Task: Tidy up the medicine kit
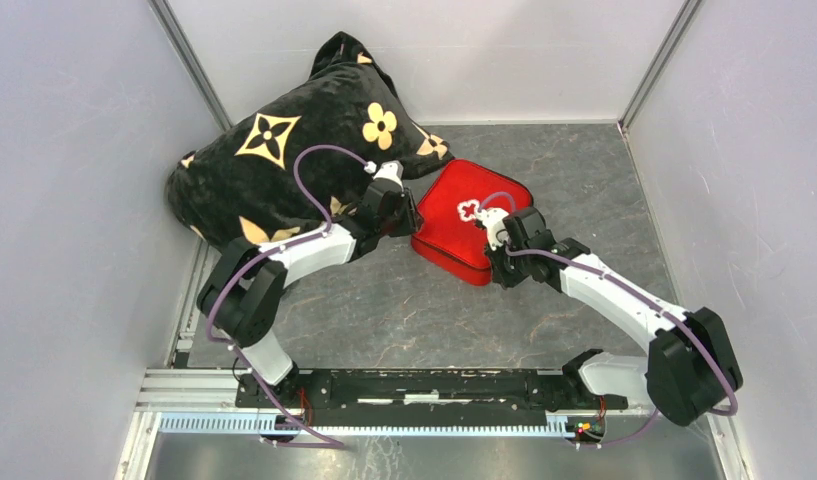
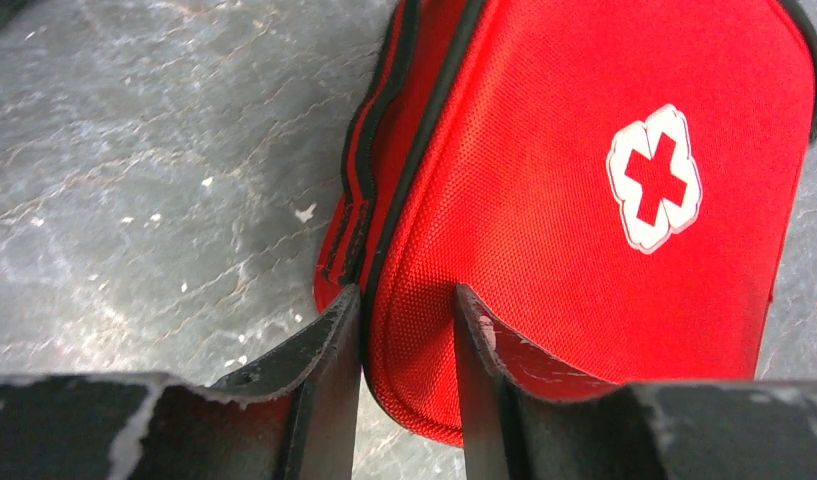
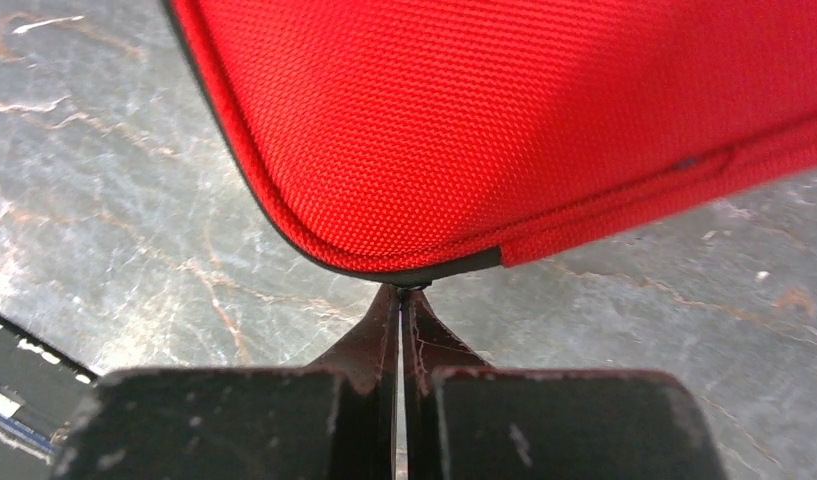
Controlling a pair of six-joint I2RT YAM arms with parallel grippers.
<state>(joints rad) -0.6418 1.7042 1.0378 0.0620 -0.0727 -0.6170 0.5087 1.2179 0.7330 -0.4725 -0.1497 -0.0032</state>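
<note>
Opening step: medicine kit (image 1: 454, 238) gripped by narrowed left tool (image 2: 406, 298), edge pinched in shut right tool (image 3: 404, 296); zip (image 2: 356, 195) must be drawn next.

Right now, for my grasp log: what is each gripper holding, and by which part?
Left gripper clamps the medicine kit by a lid corner. Right gripper is shut at its black edge trim; a hold cannot be told.

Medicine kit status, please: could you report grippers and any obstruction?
Left gripper clamps medicine kit corner. Right gripper shut at its edge. Pillow close behind.
</note>
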